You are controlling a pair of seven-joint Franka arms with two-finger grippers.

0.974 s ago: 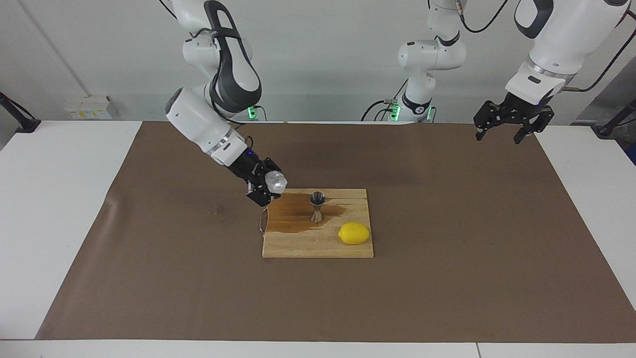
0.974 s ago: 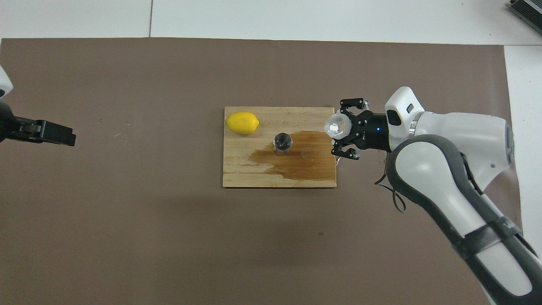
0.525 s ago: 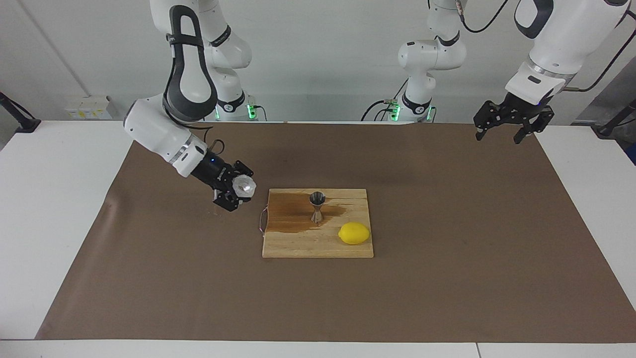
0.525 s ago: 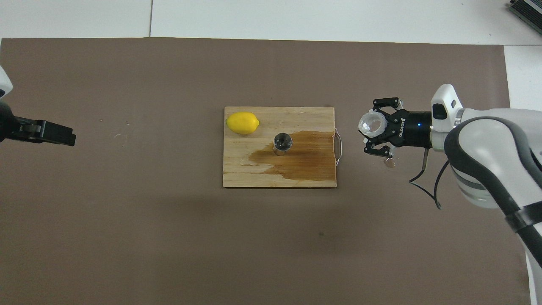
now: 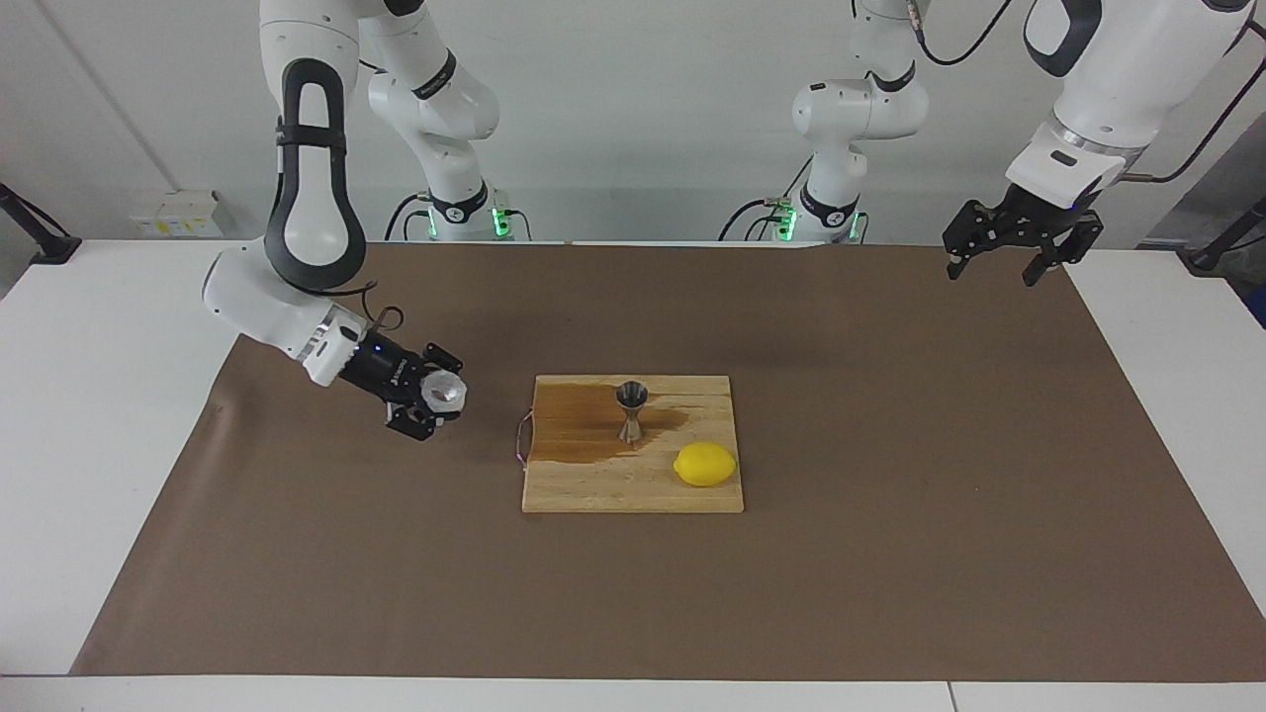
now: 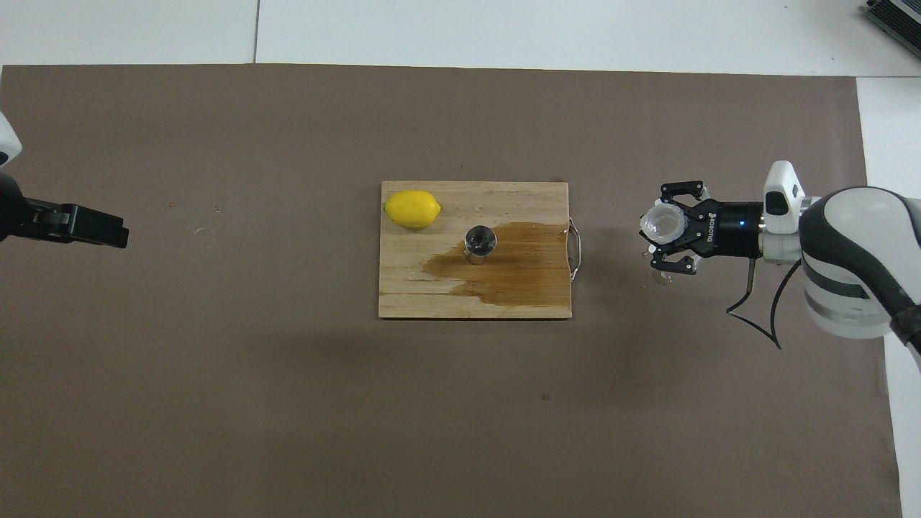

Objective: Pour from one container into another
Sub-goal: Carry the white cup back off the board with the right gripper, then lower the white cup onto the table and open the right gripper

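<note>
My right jaws clasp the small, crinkled white cup (image 5: pixel 442 392), roughly upright above the brown mat toward the right arm's end of the tabletop. The shiny hourglass jigger (image 5: pixel 631 411) stands upright on the wet, stained cutting board (image 5: pixel 633 489).

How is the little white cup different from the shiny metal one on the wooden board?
The white cup is crinkled and translucent; the steel jigger is smooth, shiny and hourglass-shaped. The white cup is roughly upright, held in the right gripper over the brown mat; the steel jigger stands upright on the cutting board, in a wet stain. Both are small open containers.
</note>
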